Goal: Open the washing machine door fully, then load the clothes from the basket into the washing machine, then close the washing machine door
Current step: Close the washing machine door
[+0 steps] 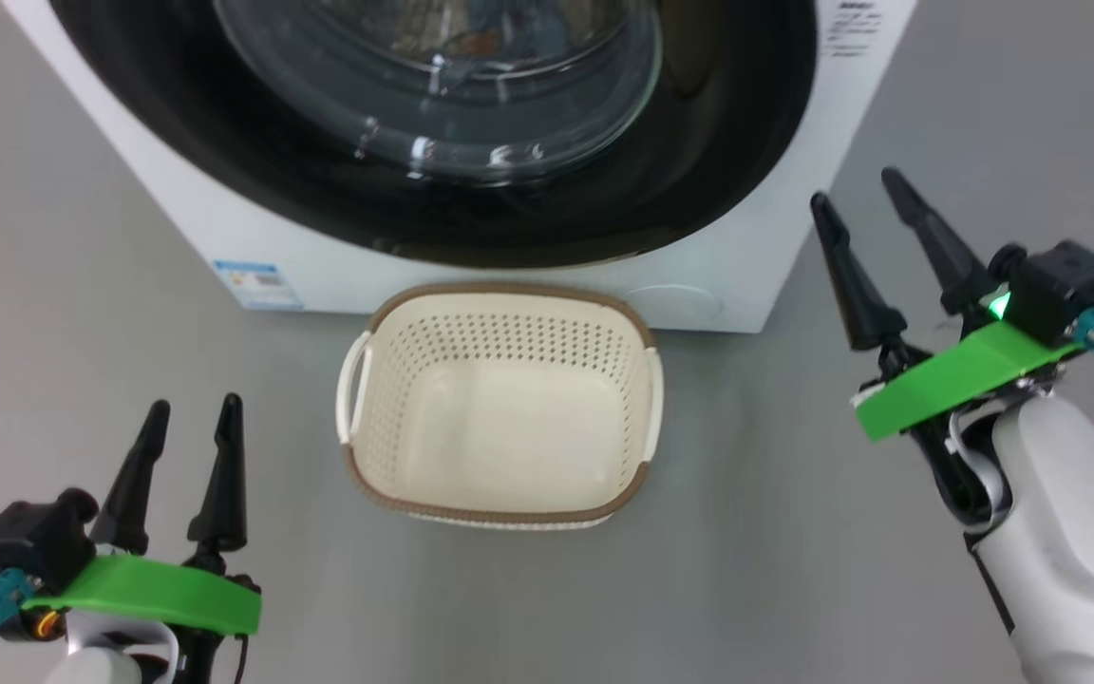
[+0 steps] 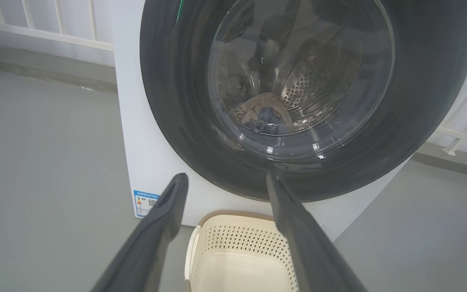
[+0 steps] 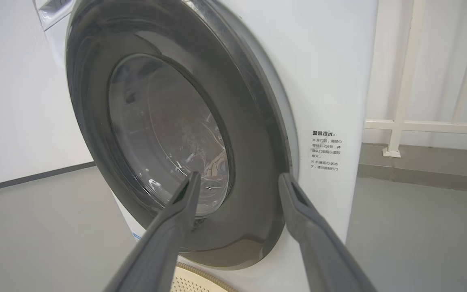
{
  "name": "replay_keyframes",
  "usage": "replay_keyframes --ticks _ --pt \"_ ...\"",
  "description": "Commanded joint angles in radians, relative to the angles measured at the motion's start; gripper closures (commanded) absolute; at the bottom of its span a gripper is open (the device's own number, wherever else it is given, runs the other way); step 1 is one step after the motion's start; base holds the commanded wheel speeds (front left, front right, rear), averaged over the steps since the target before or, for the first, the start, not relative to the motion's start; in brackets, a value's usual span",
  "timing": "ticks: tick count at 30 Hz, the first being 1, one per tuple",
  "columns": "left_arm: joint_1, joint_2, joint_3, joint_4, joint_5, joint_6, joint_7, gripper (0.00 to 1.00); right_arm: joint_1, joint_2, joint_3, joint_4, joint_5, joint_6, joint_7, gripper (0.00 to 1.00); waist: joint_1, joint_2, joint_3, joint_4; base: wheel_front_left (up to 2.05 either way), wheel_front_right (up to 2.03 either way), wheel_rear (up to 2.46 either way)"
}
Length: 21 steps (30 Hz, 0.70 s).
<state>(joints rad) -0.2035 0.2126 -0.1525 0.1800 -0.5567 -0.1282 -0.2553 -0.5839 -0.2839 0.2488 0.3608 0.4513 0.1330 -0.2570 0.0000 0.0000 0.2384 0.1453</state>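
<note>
The white washing machine stands ahead with its glossy black washing machine door lying flat against its front. Through the glass porthole, blue and cream clothes lie low in the steel drum. The cream basket sits on the floor right before the machine, with nothing in it. At the lower left, short of the basket, my left gripper is open and holds nothing. My right gripper is open too, beside the machine's right lower corner. In the right wrist view its fingertips stand apart before the door's right edge.
Grey floor lies on both sides of the machine and basket. A white railing runs behind the machine on the right and also on the left. A blue label marks the machine's lower left corner.
</note>
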Motion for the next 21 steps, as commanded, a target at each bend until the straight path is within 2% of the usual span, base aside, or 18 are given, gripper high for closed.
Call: replay_keyframes --ticks 1,9,21 --pt "-0.004 0.034 0.041 -0.017 0.015 -0.002 -0.006 0.00 0.024 0.008 0.017 -0.031 0.014 -0.002 -0.005 0.00 0.0000 0.0000 -0.061 -0.061 0.00 0.00 0.00" --pt "0.045 0.017 0.075 -0.034 0.035 -0.002 -0.006 0.00 0.149 0.020 -0.019 -0.077 0.006 -0.002 -0.005 0.00 0.0000 0.0000 -0.122 -0.125 0.00 0.00 0.00" --pt "0.100 -0.001 0.097 -0.092 0.037 -0.002 -0.006 0.00 0.306 0.041 -0.083 -0.169 -0.019 -0.002 -0.005 0.00 0.0000 0.0000 -0.161 -0.161 0.00 0.00 0.00"
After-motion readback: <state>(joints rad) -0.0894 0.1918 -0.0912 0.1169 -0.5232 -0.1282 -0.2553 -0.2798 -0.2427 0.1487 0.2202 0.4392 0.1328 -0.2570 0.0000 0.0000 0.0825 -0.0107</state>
